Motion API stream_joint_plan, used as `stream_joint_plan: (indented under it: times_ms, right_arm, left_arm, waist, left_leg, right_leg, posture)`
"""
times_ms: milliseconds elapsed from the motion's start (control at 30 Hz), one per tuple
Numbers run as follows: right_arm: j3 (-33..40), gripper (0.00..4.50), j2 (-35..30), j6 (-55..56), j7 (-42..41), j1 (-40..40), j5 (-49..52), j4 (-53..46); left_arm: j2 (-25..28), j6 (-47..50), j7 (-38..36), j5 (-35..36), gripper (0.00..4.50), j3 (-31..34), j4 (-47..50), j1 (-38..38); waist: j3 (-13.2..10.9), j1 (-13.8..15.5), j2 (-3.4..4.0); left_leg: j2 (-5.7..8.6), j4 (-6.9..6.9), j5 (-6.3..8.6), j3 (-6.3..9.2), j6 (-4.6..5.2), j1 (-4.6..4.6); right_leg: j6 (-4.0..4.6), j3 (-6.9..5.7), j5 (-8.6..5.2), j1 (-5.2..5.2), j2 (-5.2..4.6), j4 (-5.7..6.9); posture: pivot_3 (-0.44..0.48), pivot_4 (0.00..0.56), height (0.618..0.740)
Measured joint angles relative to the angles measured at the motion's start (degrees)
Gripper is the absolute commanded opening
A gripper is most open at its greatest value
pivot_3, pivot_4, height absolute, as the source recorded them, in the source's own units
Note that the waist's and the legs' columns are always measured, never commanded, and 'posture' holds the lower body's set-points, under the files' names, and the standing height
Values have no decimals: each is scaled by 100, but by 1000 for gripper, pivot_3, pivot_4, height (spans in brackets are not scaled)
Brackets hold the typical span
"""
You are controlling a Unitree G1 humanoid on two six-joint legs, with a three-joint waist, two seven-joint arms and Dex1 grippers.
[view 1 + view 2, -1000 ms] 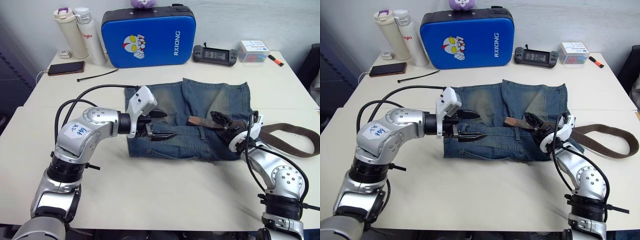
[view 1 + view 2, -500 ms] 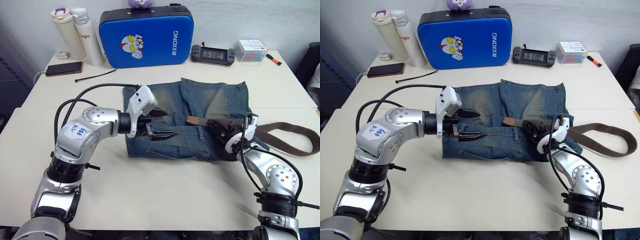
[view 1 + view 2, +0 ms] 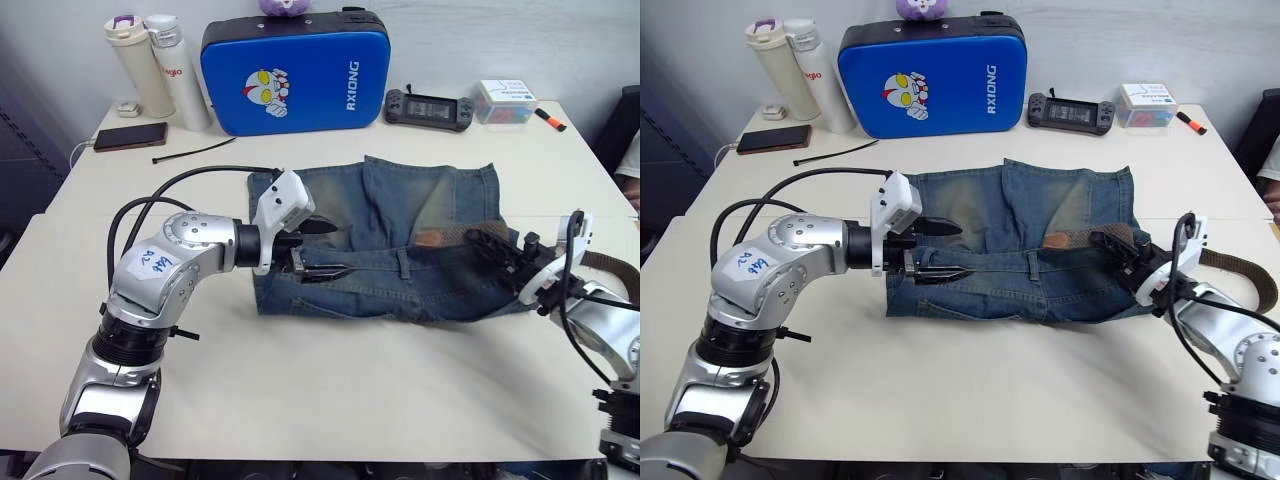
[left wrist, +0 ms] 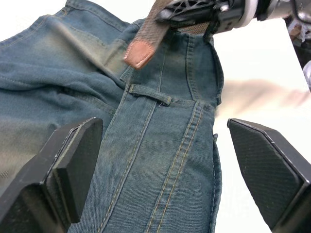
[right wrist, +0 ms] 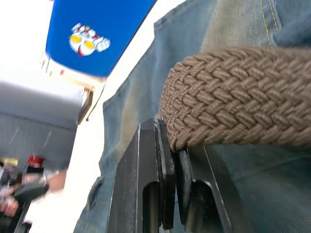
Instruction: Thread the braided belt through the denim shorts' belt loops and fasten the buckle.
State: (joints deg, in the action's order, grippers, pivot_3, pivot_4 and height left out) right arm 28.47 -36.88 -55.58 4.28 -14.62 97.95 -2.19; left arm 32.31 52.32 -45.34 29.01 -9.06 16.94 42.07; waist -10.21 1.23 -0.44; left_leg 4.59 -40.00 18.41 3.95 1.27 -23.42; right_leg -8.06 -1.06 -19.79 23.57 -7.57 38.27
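**Belt tip held short of the loops**

Right gripper [image 3: 1118, 249] jaws clamped on the braided belt [image 3: 1080, 238], its leather tip held just above the denim shorts [image 3: 420, 215] mid-worktop. Left gripper [image 3: 318, 248] jaws wide over the waistband. Belt runs along the waistband, tip pointing to robot's left. Judgement: keep strap flat, aim tip low under the nearest belt loop [image 4: 149, 93], left gripper pinning denim.

Light was bright and even, probably from overhead; the white surface [image 4: 272, 73] glared, and the blue case [image 5: 92, 34] looked clear.
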Motion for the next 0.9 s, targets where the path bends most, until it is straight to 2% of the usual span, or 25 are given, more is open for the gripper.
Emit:
stream_joint_plan:
  times_ms: [200, 600, 900]
  right_arm:
    - [-105, 27, -92, -276, -250, 102, 112, 171]
    - [-344, 27, -76, -338, -898, -88, -773, 494]
    - [-335, 27, -158, -409, -1115, -94, -969, 650]
  left_arm:
    - [8, -26, -57, -2, 4500, 0, 0, 0]
    - [21, 34, -51, 12, 4500, 4, 1, -1]
    - [24, 34, -49, 12, 4500, 4, 1, -1]
  waist:
    - [0, 4, 0]
    - [0, 16, 0]
    - [0, 13, 0]
  left_leg:
    - [-4, 0, 0, 0, 0, 0]
    - [-2, 0, 0, 1, 0, 0]
    - [-3, 0, 0, 0, 0, 0]
  right_leg:
    - [0, 0, 0, -3, -1, -8]
    - [0, -4, 0, -5, 0, -30]
    - [0, -4, 0, -5, -1, -30]
  posture:
    - [0, 150, 677]
    - [0, 150, 677]
    - [0, 150, 677]
